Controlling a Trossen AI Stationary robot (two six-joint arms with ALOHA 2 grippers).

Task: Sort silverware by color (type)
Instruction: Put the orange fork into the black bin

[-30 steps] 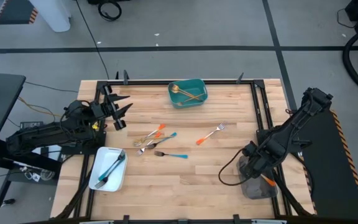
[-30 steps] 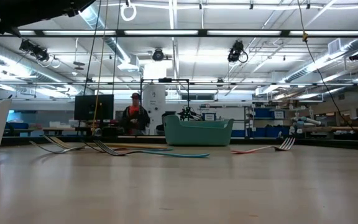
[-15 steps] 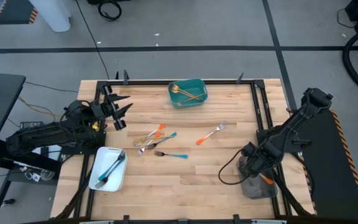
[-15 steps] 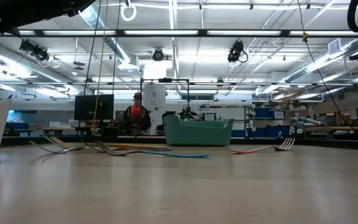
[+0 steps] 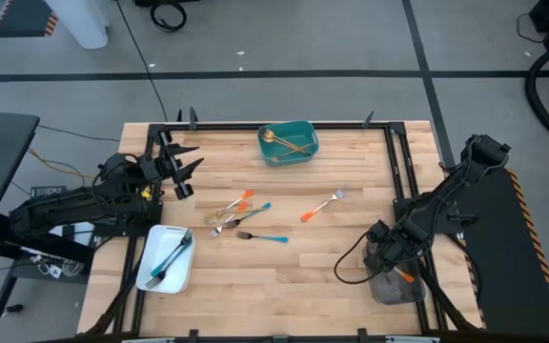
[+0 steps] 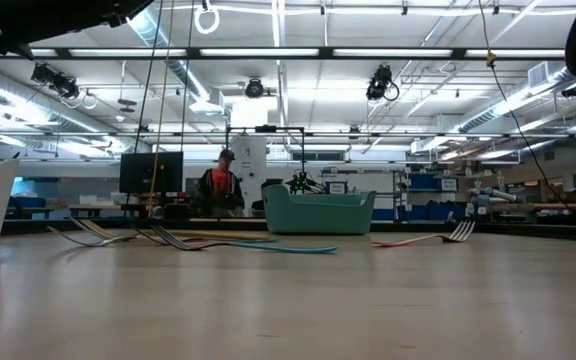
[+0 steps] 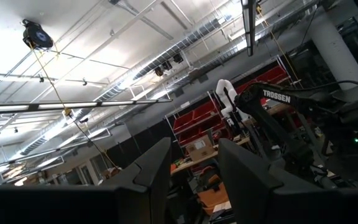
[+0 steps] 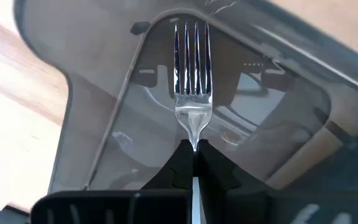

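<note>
Over the grey tray (image 5: 389,286), at the table's right front corner, you have the right gripper (image 5: 385,250) pinching a fork (image 8: 192,87) by its neck; the right wrist view shows the two dark fingers (image 8: 180,163) pressed against the metal just below the silver tines, which lie nearly level over the tray's glossy grey bottom; an orange handle end (image 5: 407,276) pokes out beside the gripper in the high view.

Well left of the grey tray, your left gripper (image 5: 181,164) hovers near the table's left rear edge with its fingers spread and nothing between them; its wrist camera looks up at the ceiling past both dark fingers (image 7: 157,171).

Left of the grey tray, toward the table's middle, lies an orange-handled fork (image 5: 323,206) on its own; farther left is a loose cluster (image 5: 234,214) of gold, orange-handled and teal-handled pieces lying across one another, with a teal-handled fork (image 5: 263,237) just in front of it.

At the rear of the table, well away from the grey tray, the teal tray (image 5: 289,143) holds gold pieces (image 5: 284,141); at the left front corner, across the table from the grey tray, the white tray (image 5: 166,259) holds teal-handled pieces (image 5: 172,256).

Beyond the table in the low view, you can see a person (image 6: 221,186) in an orange vest standing in the room.
</note>
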